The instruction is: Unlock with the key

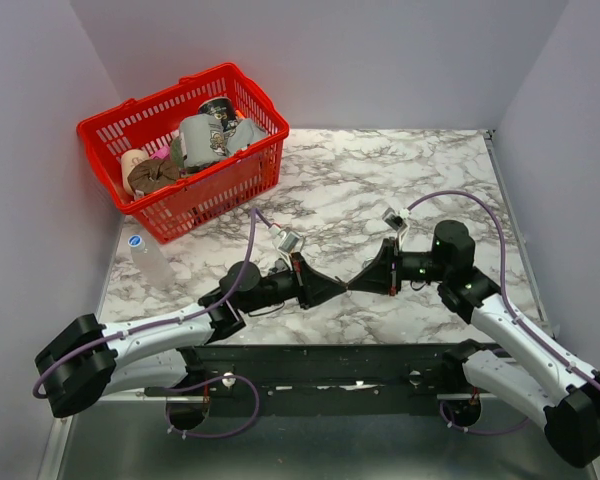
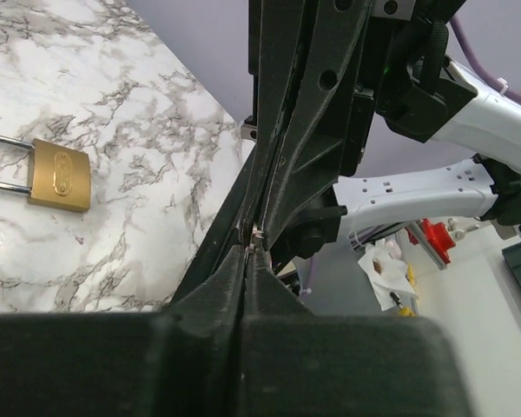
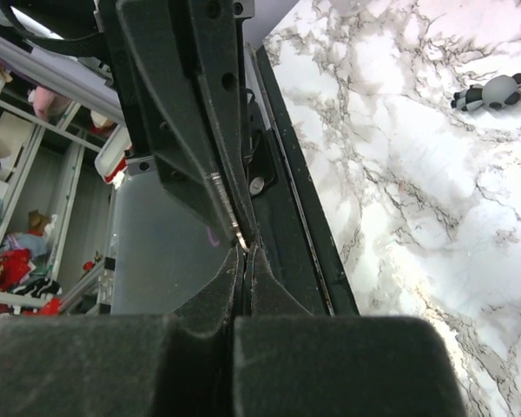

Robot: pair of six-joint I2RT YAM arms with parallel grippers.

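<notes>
We see plain pale walls (image 1: 330,50) on three sides of a marble-patterned table (image 1: 380,170). Beyond it we glimpse cluttered shelves (image 3: 17,217).

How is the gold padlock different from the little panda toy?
The padlock is shiny brass with a silver metal loop; the panda is black and grey. The padlock is boxy and looks hard; the panda is rounded and looks soft. Both lie on the marble table.
</notes>
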